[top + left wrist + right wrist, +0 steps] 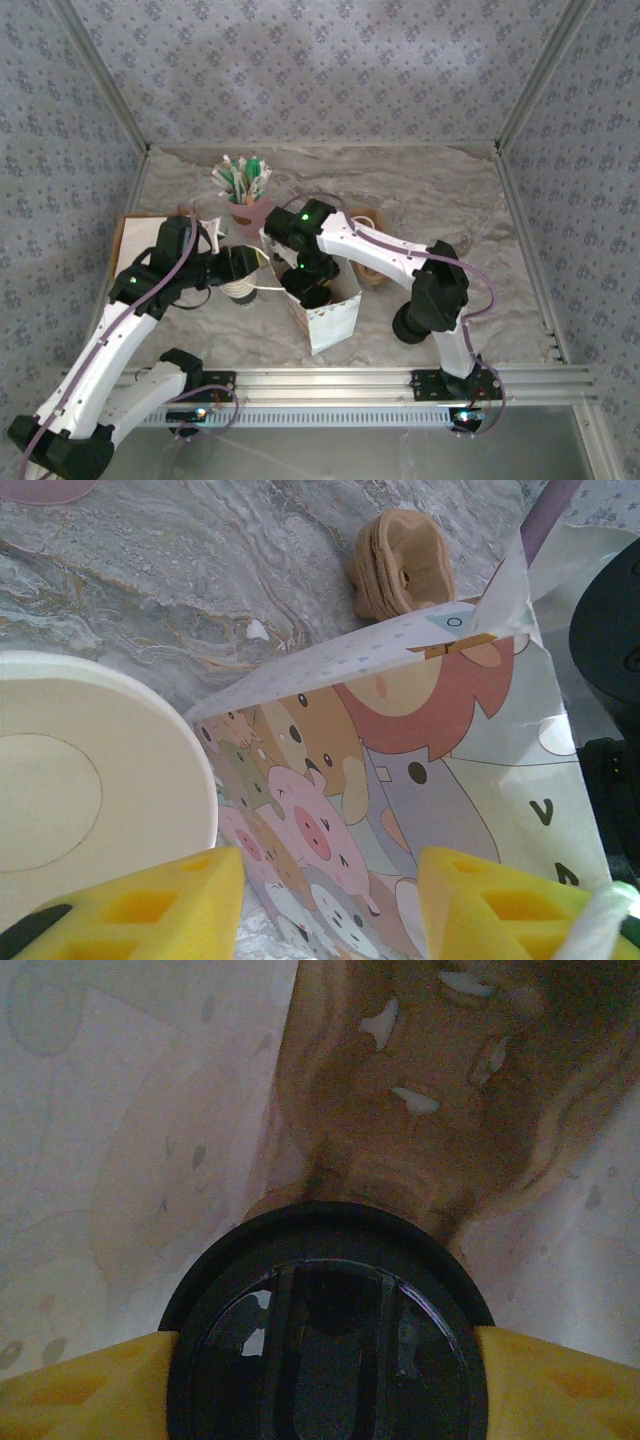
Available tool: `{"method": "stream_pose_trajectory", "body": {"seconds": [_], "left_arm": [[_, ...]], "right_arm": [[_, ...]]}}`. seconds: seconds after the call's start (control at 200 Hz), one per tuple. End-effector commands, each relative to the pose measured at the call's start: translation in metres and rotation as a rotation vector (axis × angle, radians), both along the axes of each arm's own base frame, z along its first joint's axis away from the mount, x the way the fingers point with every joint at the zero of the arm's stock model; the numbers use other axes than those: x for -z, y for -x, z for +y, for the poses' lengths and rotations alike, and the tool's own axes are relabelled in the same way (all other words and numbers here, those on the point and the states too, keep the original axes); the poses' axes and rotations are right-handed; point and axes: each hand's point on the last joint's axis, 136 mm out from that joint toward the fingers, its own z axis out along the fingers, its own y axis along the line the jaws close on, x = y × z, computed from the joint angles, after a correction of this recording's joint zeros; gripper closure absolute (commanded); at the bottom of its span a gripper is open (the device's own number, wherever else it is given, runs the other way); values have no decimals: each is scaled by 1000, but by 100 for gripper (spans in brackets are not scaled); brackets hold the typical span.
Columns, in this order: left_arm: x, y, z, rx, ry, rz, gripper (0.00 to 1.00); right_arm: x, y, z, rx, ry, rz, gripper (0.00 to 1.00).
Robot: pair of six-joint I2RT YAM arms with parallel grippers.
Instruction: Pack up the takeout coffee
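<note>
Marbled worktop (pixel 450 200) is seen bearing a cartoon-printed bag (pixel 335 320) near its middle; inside the bag, the takeout coffee (pixel 330 1290) is gripped at its black lid by the right end effector (pixel 325 1380).

Soft, even light fills the overhead view; the counter (pixel 440 190) is lit alike from edge to edge, and faint shadows sit under the arms (pixel 370 245) mid-counter. The left wrist view is bright and crisp on the printed bag (pixel 400 780), while the fingers (pixel 170 910) of the left tool (pixel 330 890) blur at the bottom edge. The right wrist view is dim and brown-tinted (light filters through paper), with pale glints on the black lid (pixel 330 1340).
</note>
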Motion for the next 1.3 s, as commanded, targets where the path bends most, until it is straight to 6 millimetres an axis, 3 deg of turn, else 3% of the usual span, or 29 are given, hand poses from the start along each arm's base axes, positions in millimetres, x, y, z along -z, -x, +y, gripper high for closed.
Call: {"method": "stream_pose_trajectory", "body": {"seconds": [0.0, 0.665, 1.294], "left_arm": [[-19, -5, -3, 12, 14, -62, 51], [-17, -7, -3, 10, 9, -57, 51], [-14, -8, -3, 8, 2, -52, 51]], "right_arm": [[4, 4, -6, -10, 25, 23, 27], [12, 8, -12, -5, 42, 29, 27], [6, 11, -18, -2, 50, -27, 26]]}}
